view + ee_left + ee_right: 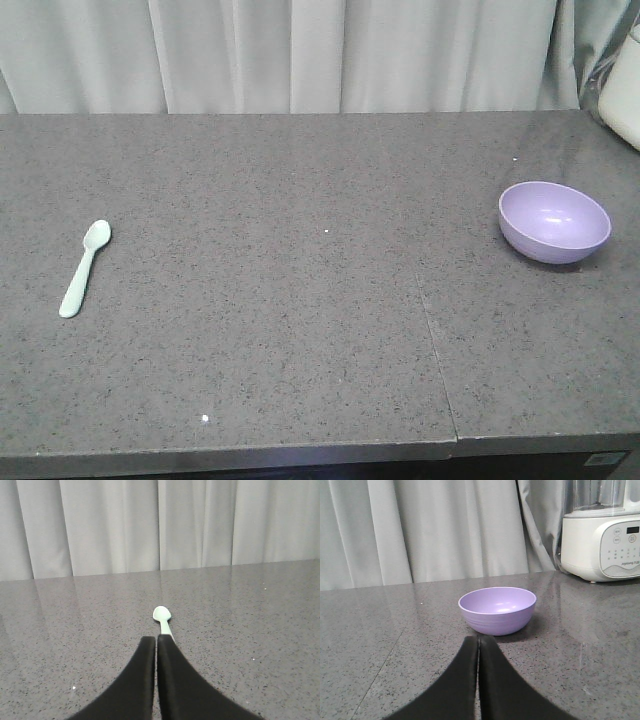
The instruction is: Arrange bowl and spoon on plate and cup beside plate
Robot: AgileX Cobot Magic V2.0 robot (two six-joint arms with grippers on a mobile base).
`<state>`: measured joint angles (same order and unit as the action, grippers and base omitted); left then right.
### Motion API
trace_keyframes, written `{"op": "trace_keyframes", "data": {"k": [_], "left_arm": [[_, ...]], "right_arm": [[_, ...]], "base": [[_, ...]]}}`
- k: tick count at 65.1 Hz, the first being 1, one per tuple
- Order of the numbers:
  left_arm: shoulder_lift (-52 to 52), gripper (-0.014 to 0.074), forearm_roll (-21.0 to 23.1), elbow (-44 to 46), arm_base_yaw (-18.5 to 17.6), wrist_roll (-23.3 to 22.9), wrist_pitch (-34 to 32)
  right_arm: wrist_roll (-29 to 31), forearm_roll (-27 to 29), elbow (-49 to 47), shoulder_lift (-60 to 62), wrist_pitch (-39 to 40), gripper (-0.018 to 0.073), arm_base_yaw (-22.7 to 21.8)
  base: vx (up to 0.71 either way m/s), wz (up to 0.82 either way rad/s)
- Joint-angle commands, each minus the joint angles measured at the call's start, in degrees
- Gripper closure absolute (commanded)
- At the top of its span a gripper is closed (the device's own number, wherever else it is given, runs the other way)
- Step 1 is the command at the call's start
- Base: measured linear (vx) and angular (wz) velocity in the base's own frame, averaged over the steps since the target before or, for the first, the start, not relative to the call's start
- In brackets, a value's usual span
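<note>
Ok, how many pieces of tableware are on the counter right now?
2. The spoon lies flat at the left of the front view; the bowl stands upright at the far right. No plate or cup shows; they may be out of frame.

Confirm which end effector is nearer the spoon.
Left. Left end effector lines up behind the spoon handle; right end effector faces the bowl, across the counter.

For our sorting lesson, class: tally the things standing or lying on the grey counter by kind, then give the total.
spoon: 1
bowl: 1
kitchen appliance: 1
Total: 3
</note>
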<state>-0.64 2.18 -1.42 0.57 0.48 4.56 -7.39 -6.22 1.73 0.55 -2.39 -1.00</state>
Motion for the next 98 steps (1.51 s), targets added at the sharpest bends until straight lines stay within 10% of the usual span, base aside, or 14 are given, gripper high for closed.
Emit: {"op": "trace_keyframes", "data": {"k": [1,98], "left_arm": [[-0.96,0.0602,0.06,-1.75,0.13,-0.48,-3.87],[-0.96,0.0602,0.06,-1.75,0.13,-0.48,-3.87]], "right_arm": [[0.34,-0.56,0.76,0.79,4.2,0.0561,-0.36],[0.34,-0.56,0.76,0.79,4.2,0.0561,-0.36]], "base": [[0.02,0.01],[0.0,0.0]]}}
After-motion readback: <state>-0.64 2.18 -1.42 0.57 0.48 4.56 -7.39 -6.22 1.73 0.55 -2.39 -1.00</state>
